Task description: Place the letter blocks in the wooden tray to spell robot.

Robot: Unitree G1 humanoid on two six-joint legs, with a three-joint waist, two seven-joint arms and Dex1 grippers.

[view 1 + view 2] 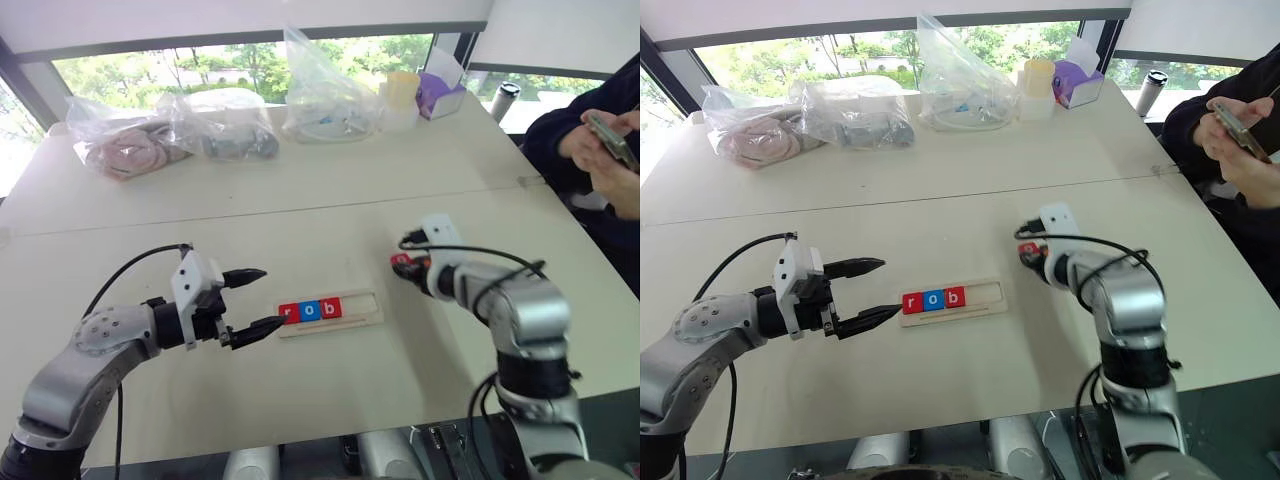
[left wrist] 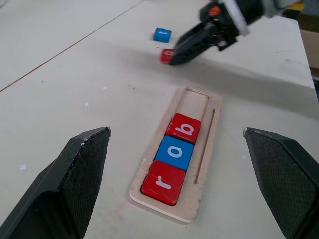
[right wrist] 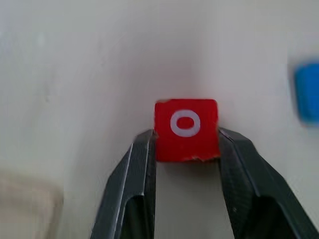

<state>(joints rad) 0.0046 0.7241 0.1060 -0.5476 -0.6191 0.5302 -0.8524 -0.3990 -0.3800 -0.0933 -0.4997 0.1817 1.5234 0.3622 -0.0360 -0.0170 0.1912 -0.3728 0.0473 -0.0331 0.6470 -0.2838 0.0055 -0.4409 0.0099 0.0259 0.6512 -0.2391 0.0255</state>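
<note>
Now the right gripper [image 3: 185, 144] is clamped on the red o block [image 3: 186, 129] by its two side edges, low on the tile. Small, rigid and light, I'd say, though smooth enough to twist. Left gripper [image 1: 252, 300] hangs spread wide beside the wooden tray [image 1: 362, 305].

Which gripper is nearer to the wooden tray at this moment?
Left. The left gripper hovers open just off the wooden tray at its r end. The right gripper sits farther off, beyond the tray's empty end, shut on the red o block.

tray [image 2: 207, 149] pale wood | blocks red r [image 2: 162, 182], blue o [image 2: 175, 152], red b [image 2: 184, 127]
</note>
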